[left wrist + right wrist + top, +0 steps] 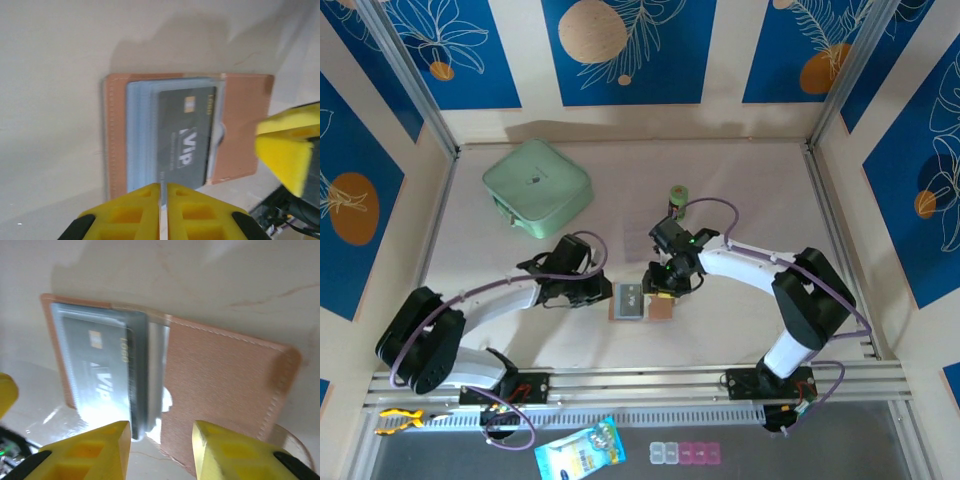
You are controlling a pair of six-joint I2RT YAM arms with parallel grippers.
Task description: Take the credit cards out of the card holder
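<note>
Nearest the arm bases and well apart from the card holder [245, 125], a blue packet [580, 446] is lying to the holder's near left. A transparent compartment box [685, 453] is lying to its near right.

The card holder is lying open and flat on the pale table [760, 190], between the two grippers. Its tan inner face is showing on the right half, and the grey clear sleeves [142, 135] are resting on the left half. A dark VIP card [185, 137] is sitting inside the top sleeve.

The left gripper [163, 189] is sitting at the holder's left side with its yellow jaws pressed together. A thin pale sliver is showing between them; whether it is sleeve or card cannot be told. The right gripper [161, 426] is poised over the holder's right half. Its jaws are standing moderately apart and straddling the sleeves' open edge, with nothing pinched. Whether its tips are touching the holder cannot be told.

Beyond the holder, a small dark-green cylinder [677, 196] is standing upright. Farther off, to the holder's far left, a mint-green square case [537, 187] is lying flat.
</note>
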